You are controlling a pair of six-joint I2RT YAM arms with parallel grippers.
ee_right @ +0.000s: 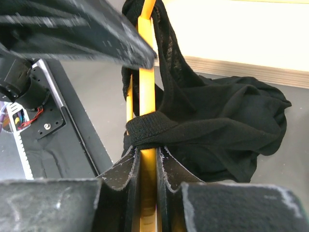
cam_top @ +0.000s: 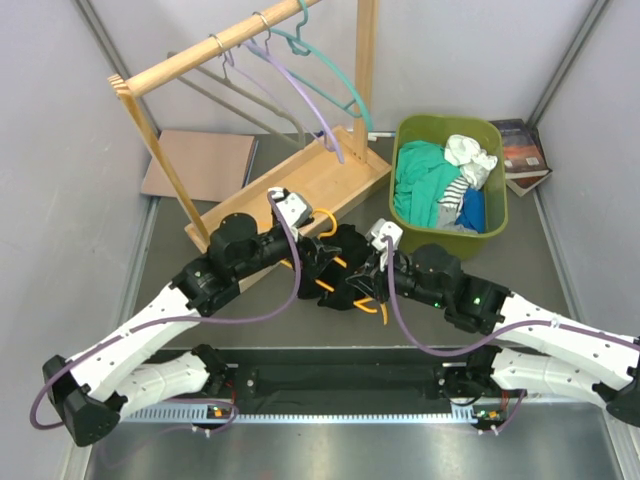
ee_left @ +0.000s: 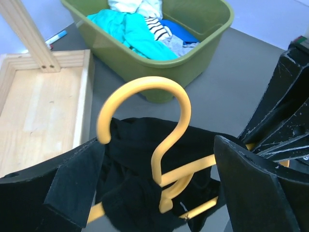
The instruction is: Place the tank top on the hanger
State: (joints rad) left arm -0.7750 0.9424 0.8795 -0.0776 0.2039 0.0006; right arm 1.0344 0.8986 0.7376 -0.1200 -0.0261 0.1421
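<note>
Right tool (ee_right: 147, 157) tight on hanger (ee_right: 146, 96), left tool (ee_left: 159, 154) spread wide, hook (ee_left: 145, 84) toward wooden rack (cam_top: 290, 185).

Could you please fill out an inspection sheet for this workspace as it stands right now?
Surface: grey table, no spills seen.
Job's things: orange hanger between the arms; black tank top bunched over it, one strap looped round a hanger arm.
Clutter: green bin of mixed clothes; book beside it; brown board behind the rack.
End effectors: left end effector open, fingers either side of the hook; right end effector shut on a hanger arm.
Cables: purple cables loop off both arms, close to the hanger.
Surroundings: wooden rack carrying a teal hanger and a lilac hanger; pale walls.
</note>
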